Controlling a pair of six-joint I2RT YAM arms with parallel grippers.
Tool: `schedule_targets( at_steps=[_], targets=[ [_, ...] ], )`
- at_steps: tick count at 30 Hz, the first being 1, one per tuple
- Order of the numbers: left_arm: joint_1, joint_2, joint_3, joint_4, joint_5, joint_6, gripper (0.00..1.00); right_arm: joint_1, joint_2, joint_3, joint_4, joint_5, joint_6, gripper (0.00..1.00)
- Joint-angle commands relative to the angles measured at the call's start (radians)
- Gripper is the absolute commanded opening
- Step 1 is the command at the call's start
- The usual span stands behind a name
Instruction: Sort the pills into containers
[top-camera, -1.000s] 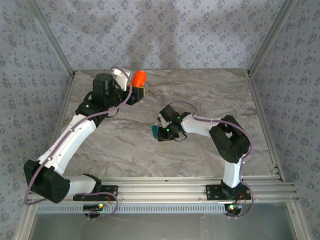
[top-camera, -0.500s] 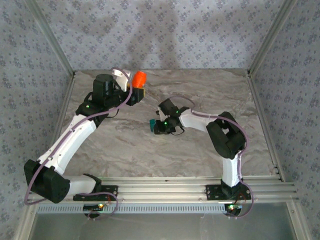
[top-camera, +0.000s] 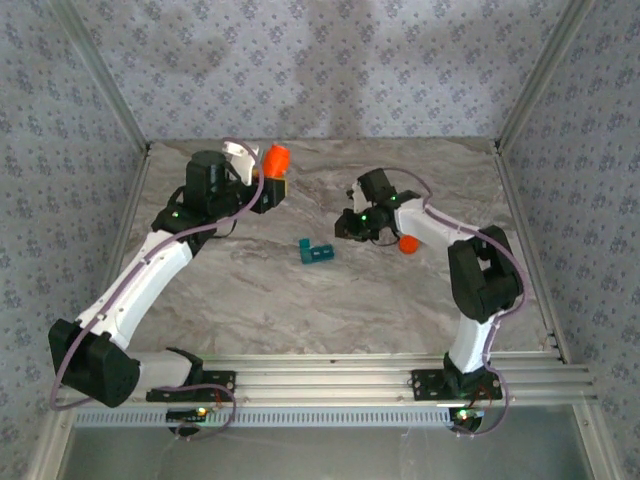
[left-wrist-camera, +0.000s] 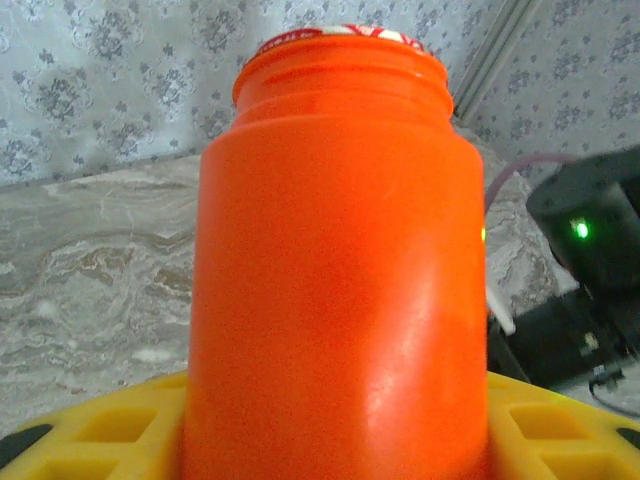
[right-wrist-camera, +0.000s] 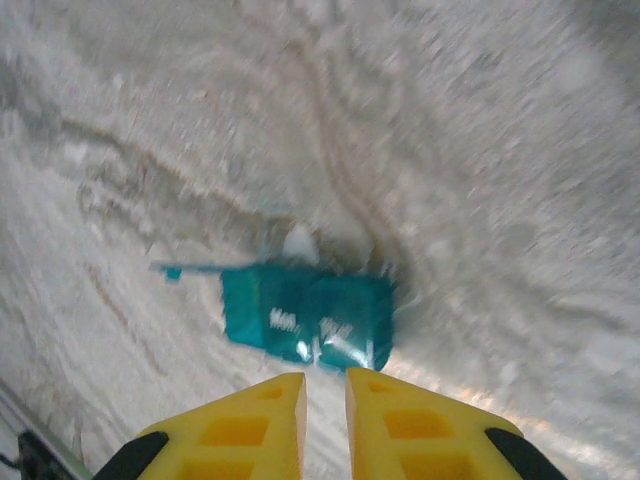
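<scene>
The teal containers strip (top-camera: 316, 252) lies on the marble table (top-camera: 260, 300) near its middle. In the right wrist view the containers (right-wrist-camera: 305, 315) sit just beyond my yellow fingertips, with one lid flipped out flat to the left. A small white blob (right-wrist-camera: 300, 243) touches the strip's far side; it is too blurred to identify. My right gripper (top-camera: 347, 227) (right-wrist-camera: 325, 378) hovers up and right of the strip, fingers almost together with nothing between them. At the back left, my left gripper (top-camera: 272, 180) (left-wrist-camera: 335, 430) is shut on the uncapped orange pill bottle (top-camera: 276, 158) (left-wrist-camera: 335, 250), held upright.
An orange cap (top-camera: 408, 243) lies on the table beside the right forearm. Patterned walls and metal frame posts close in the table at the back and sides. An aluminium rail (top-camera: 330, 375) runs along the near edge.
My right gripper has pulled away from the teal strip, up and to the right. The strip stays on the table, shifted slightly. The orange cap now shows beside the arm. The left arm is still.
</scene>
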Motion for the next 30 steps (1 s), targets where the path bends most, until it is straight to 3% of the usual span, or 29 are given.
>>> schedule_targets(
  at_steps=[1,11,30],
  targets=[
    [0.006,-0.034,-0.01,0.032,-0.014,0.004,0.0,-0.018,0.096,0.107,-0.076,0.001,-0.021,0.2],
    [0.007,-0.034,-0.014,0.019,-0.023,-0.004,0.0,-0.001,0.294,0.297,-0.139,-0.025,-0.047,0.2],
    [0.007,-0.016,-0.009,0.023,-0.029,-0.016,0.0,0.018,0.324,0.27,-0.153,-0.111,-0.112,0.19]
  ],
)
